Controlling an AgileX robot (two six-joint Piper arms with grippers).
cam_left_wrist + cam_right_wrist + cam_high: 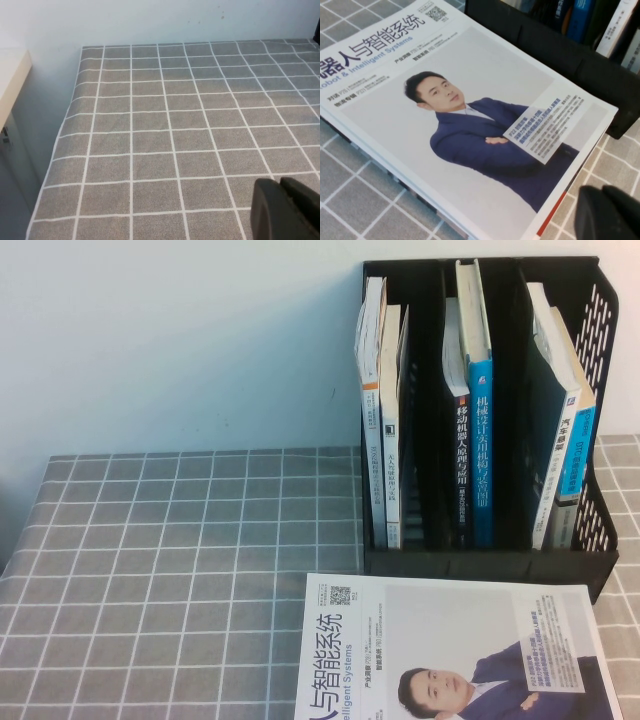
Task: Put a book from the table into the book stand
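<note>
Left hand (286, 210) shut, empty, hovering above table (170, 130); grey check cloth; pale wall (150, 20) behind.

Table (150, 570) covering: matt woven cloth, grey with white grid. Book stand (600, 390): black perforated plastic. Magazine (450, 640): glossy paper cover.

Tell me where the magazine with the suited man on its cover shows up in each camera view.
High view: magazine at the bottom edge, in front of the book stand.
Left wrist view: not in it.
Right wrist view: magazine fills most of the frame.
Shared landmark: the book stand's front wall.
</note>
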